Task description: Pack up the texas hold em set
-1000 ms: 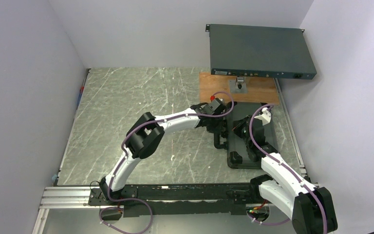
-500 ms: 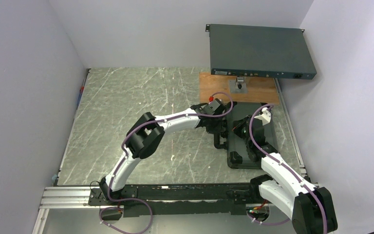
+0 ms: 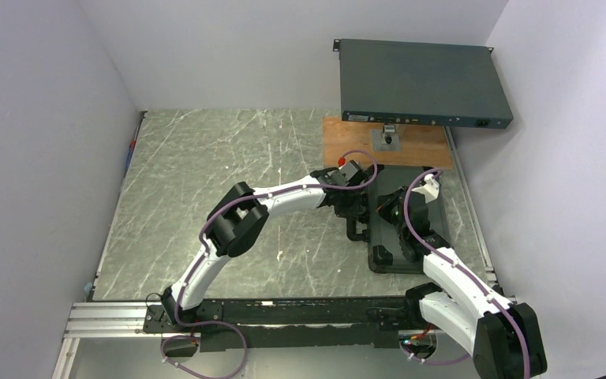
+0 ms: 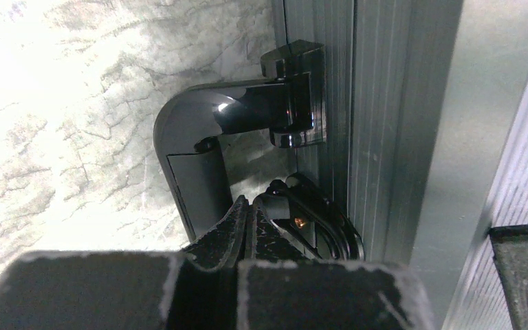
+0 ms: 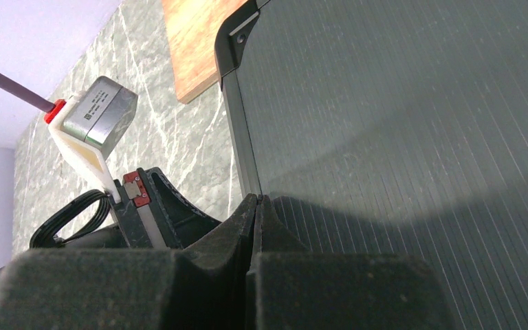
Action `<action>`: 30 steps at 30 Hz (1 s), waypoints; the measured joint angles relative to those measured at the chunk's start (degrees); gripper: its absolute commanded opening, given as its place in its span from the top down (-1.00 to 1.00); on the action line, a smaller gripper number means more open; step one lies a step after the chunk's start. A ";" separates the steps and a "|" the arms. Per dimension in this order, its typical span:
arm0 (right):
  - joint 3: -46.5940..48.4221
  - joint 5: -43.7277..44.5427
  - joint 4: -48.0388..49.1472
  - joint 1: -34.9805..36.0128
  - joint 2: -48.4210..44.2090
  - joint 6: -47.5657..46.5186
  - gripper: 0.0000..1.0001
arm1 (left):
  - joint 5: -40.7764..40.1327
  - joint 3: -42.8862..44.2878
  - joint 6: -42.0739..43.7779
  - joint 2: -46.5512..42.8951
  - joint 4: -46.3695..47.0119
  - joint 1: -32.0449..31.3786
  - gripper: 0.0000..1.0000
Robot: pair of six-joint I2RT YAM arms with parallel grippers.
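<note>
Marble tabletop (image 3: 205,174) carries closed case (image 5: 399,124) at right, long axis near-to-far, handle (image 4: 192,158) on its left edge just ahead of left pincer (image 4: 247,210), pressed together, empty; right pincer (image 5: 258,206), pressed together, lies on lid.

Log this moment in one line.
case: closed | left gripper: shut, beside handle | right gripper: shut, over lid

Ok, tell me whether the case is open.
No, the case is shut: its ribbed lid lies flat across the right wrist view, with nothing of the inside showing.
</note>
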 measured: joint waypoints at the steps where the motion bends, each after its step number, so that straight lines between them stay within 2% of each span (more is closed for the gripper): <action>1: 0.00 0.00 0.00 0.00 0.00 0.00 1.00 | 0.02 0.04 -0.09 0.07 -0.04 0.02 1.00; 18: 0.00 0.00 0.02 0.00 0.07 0.00 1.00 | 2.62 0.55 -0.28 0.85 0.09 0.46 1.00; 30: 0.11 0.02 0.26 0.00 0.50 0.00 1.00 | 7.87 0.31 -0.20 1.57 1.66 1.84 1.00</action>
